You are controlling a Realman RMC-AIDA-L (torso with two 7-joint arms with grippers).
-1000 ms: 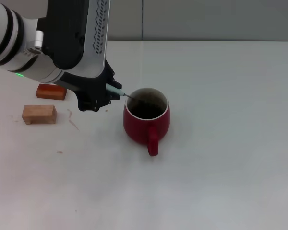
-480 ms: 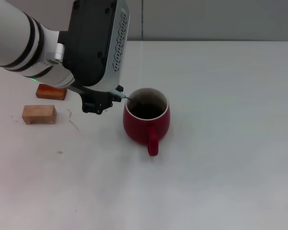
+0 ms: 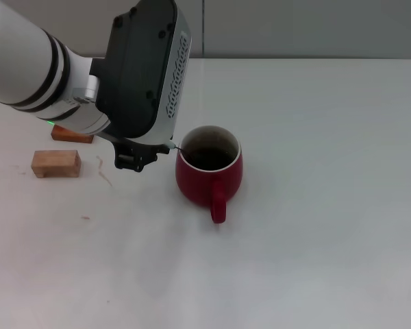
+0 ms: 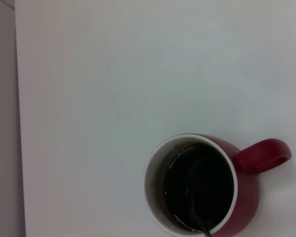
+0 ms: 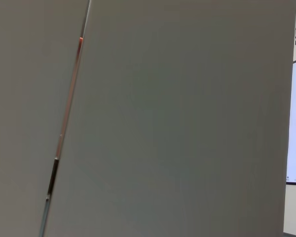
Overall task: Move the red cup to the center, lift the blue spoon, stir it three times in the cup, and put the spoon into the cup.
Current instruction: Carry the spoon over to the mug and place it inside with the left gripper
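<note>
The red cup (image 3: 209, 171) sits mid-table, handle towards the robot; it looks heavy, rigid and breakable. Just left of it, the left gripper (image 3: 151, 149) pinches the blue spoon (image 3: 174, 147), slim, light and slippery, bowl sunk in the cup.

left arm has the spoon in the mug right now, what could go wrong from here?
1. The blue spoon leans over the rim of the red cup on the left gripper side; a sideways stir could push on the rim and shift or tip the cup.
2. The cup looks filled with dark liquid; fast stirring may slosh it onto the white table.
3. If released this tilted, the spoon might lever out.
</note>
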